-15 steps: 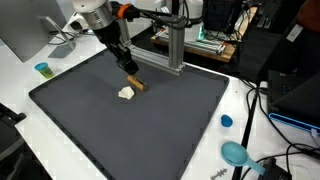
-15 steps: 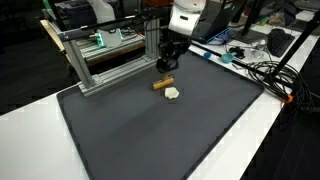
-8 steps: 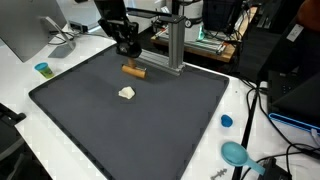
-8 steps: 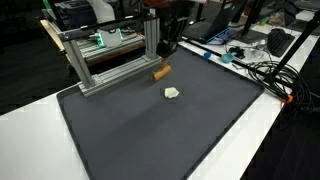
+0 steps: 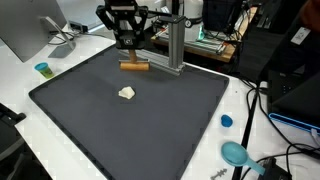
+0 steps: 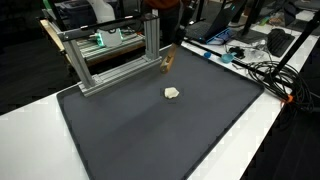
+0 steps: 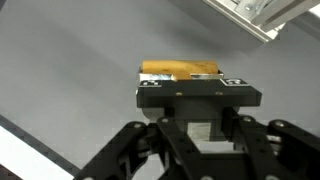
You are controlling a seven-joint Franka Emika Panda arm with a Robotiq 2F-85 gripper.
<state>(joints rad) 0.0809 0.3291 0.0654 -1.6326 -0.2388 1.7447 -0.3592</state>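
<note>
My gripper point(image 5: 129, 56) is holding the small brown wooden roller by its handle, with the cylinder below. The piece hangs crosswise under my fingertips, clear of the dark grey rubber mat point(image 5: 150, 130) and close beside the upright of the silver aluminium frame point(image 5: 176, 48). In the wrist view the cylinder point(image 7: 180, 70) lies level across the jaws, with a little more of it showing to one side, so I judge the hold slightly off-centre. To carry it well, I think an even squeeze matters most, because a roller held by its handle can roll or pivot in a two-finger pinch. I would move slowly, hold the wrist level and give the frame post a wide berth, since the cylinder's ends reach out past my fingers. The small white crumpled lump point(image 5: 126, 92) lies on the mat well apart from me, so it is no obstacle.
</note>
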